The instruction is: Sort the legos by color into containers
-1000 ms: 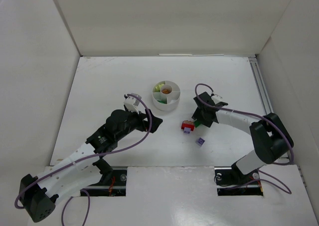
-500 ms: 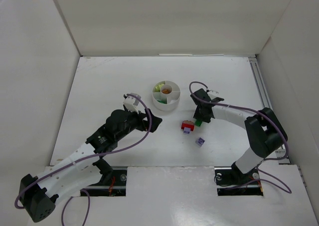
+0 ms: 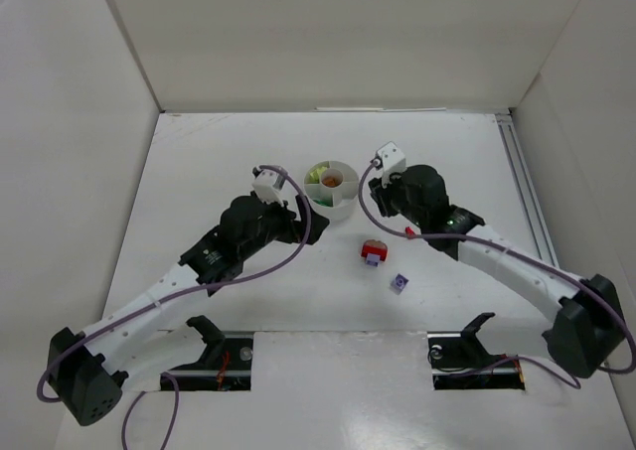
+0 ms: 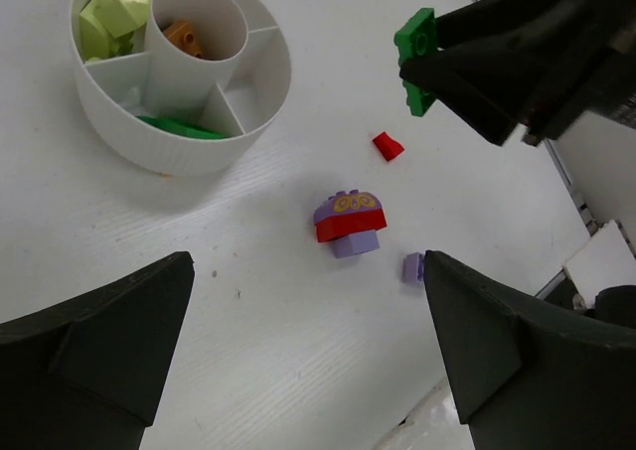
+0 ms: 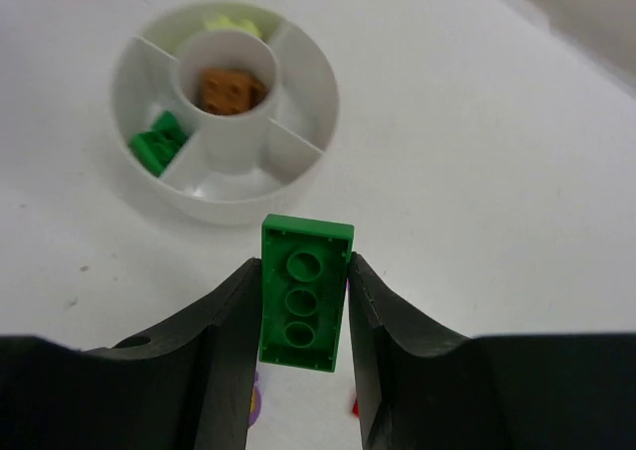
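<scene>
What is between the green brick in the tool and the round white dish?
Only bare table separates the green brick from the dish, in the left wrist view.

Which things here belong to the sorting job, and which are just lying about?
Belongs to the job:
- green brick, clamped in the right jaws
- white dish and the sorted bricks in it
- red-and-purple stack
- small red piece
- loose purple brick

Not part of it (nothing loose):
- white walls
- rail on the right
</scene>
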You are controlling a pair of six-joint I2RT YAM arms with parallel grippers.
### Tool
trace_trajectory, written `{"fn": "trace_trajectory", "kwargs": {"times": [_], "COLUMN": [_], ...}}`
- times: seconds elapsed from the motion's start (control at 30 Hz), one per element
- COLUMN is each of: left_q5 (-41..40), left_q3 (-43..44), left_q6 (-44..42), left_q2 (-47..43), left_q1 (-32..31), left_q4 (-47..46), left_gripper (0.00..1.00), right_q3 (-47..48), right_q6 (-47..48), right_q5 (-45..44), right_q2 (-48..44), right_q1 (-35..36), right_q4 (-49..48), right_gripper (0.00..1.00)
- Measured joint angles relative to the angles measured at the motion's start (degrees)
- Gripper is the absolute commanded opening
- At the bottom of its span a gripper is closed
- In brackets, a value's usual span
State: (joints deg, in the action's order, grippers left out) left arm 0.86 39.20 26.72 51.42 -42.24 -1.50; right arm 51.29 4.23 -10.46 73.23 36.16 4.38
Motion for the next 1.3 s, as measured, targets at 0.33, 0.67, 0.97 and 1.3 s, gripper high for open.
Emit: {"fn": "trace_trajectory", "kwargs": {"times": [0.33,0.67,0.97,1.3], "left_q5": [14.8,22.6,23.7,20.2], "left_q3": [4.2,4.5,5.6,6.8], "left_q6": [0.2,1.4,1.0,0.8], "left_q2": [4.3,6.3,10.7,12.2], "left_q1": [3.0,3.0,0.3,0.2], "left_q4": [-4.9,-10.7,-11.6,-11.5], "left_gripper": [0.97,0.74,0.45,0.31], "right_q3": [-2.1,-1.9,-0.7,-0.1], "right_q6": [25.5,34.1,36.1,36.3], "right_q5": [30.6,40.8,41.9,44.0], "right_q2": [-10.0,-9.7,-10.0,-10.0], "right_q1": [1.9,5.1,4.7,4.8], "right_q4": [-4.2,0.7,2.8,2.6], "right_gripper": [0.31,0.31,0.31,0.31]}}
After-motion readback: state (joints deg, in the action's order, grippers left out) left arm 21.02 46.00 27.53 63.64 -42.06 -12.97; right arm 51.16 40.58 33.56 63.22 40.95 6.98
